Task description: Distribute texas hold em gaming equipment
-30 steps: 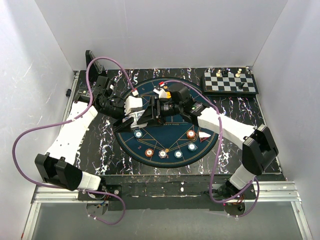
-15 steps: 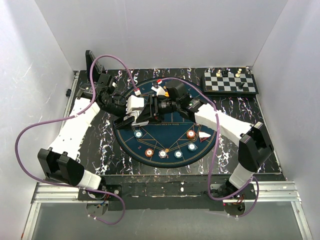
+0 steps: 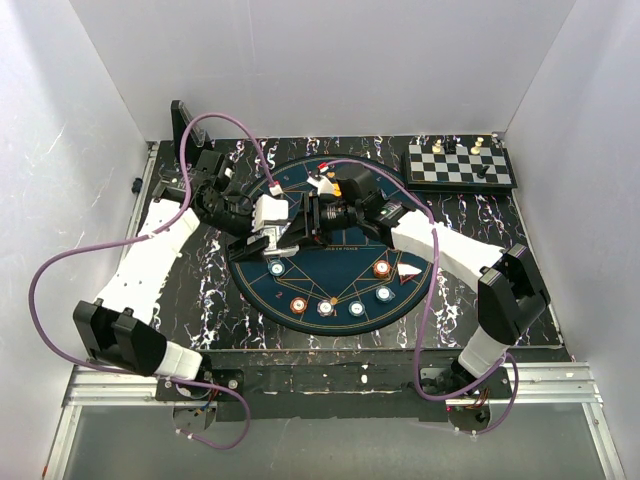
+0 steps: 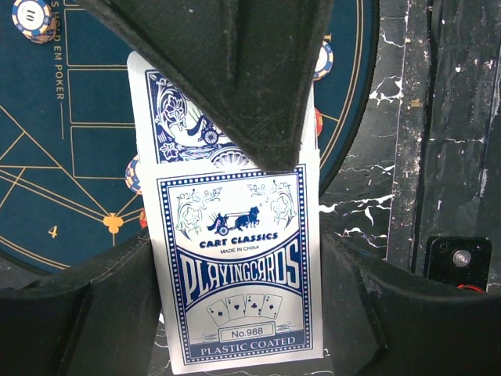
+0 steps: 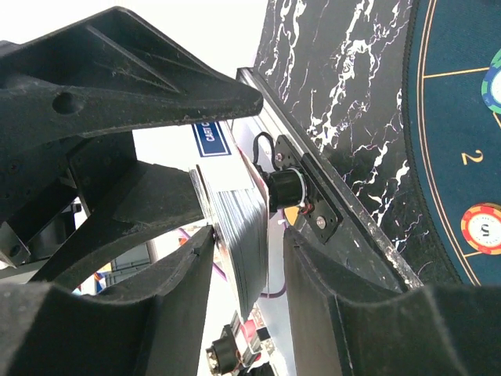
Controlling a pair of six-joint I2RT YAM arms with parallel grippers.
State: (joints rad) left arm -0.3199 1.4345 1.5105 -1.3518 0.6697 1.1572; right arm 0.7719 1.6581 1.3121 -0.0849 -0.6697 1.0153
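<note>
Card box (image 4: pixel 239 274), 1, blue-white, is clenched betw. left gripper (image 4: pixel 235 254) fingers, held over the round blue mat (image 3: pixel 340 280), w/ a card stack (image 5: pixel 239 215) sticking out its top. Right gripper (image 5: pixel 249 239) meets it from the other side, fingers straddling the stack edge, not clamped: gap on 1 side. Chips (image 3: pixel 298 305): 6 in an arc on mat's near half, i.e. 3 teal, 2 orange, 1 pale. 1 chessboard (image 3: pixel 460 165) at counter (image 3: pixel 200 290) far right corner.
</note>
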